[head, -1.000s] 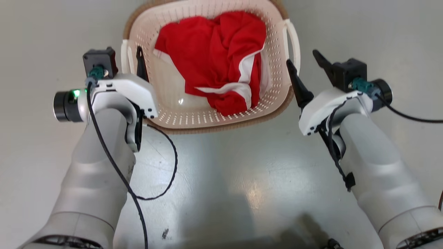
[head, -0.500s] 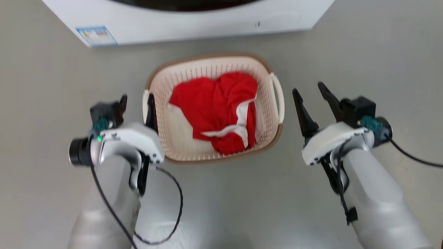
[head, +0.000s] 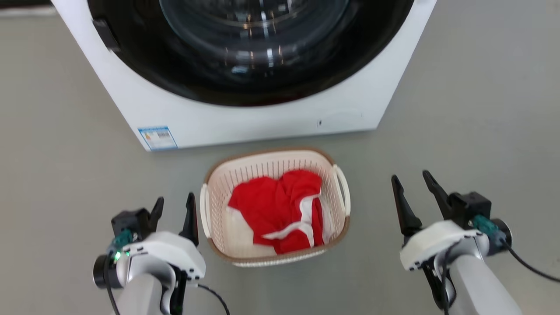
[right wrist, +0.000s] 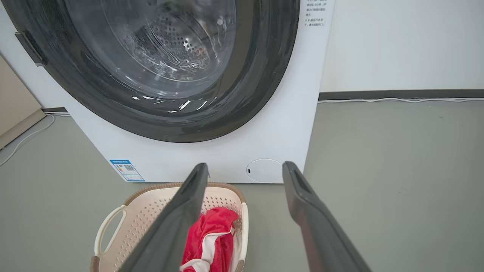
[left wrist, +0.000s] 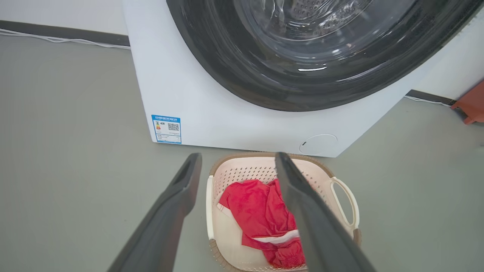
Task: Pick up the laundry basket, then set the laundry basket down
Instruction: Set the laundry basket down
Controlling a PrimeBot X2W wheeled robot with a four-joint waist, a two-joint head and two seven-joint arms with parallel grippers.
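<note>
Beside the laundry basket (head: 218,188), left gripper (head: 175,197) and right gripper (head: 411,176) hover, fingers spread.

Grey floor (head: 459,109), smooth and plain, right across the picture. Sitting flat on it is the laundry basket (head: 262,168), and just behind, with a strip of bare floor between them, the white washing machine (head: 245,124) stands on the same surface. In the right wrist view, a thin white cable (right wrist: 401,100) trails along the floor at the wall's foot.
</note>
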